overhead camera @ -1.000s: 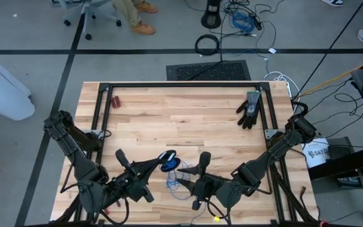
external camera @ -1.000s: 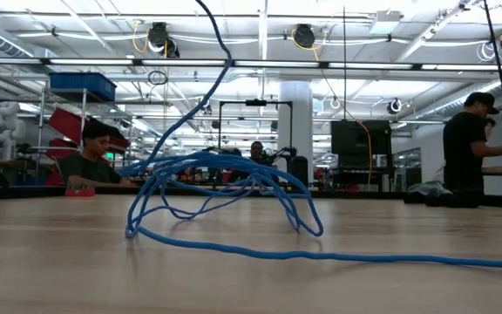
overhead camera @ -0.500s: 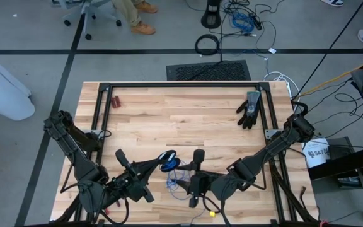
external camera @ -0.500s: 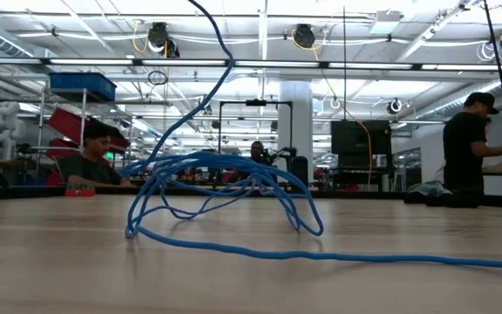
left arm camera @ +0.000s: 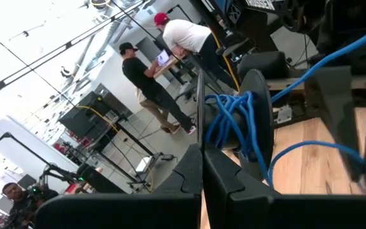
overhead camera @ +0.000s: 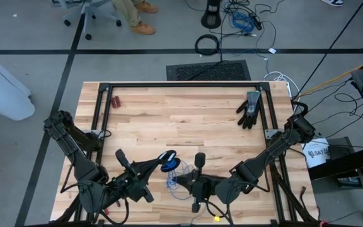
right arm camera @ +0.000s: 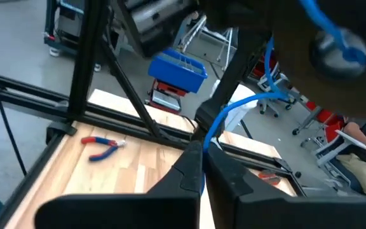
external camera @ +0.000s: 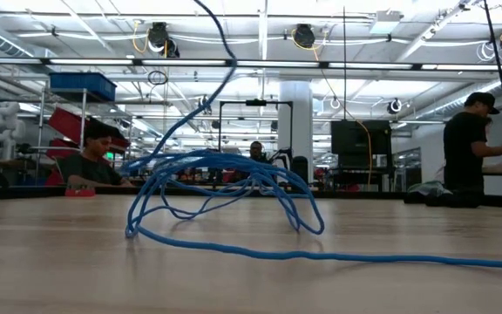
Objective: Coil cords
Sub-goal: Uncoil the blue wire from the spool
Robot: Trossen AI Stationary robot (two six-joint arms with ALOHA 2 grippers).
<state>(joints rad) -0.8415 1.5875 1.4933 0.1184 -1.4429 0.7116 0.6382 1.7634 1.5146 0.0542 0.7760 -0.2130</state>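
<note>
Wood table (overhead camera: pixel 188 113) mostly bare; blue cord (external camera: pixel 225 187) near front edge, apparently tangled.

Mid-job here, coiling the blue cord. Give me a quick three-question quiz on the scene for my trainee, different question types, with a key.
1. True or false: the right gripper is shut on the blue cord.
2. Which lies nearer the black glove: A) left gripper B) right gripper?
3. Fill in: in the right wrist view, the red-handled ___ lie on the table.

Key: 1 true; 2 B; 3 pliers.
</note>
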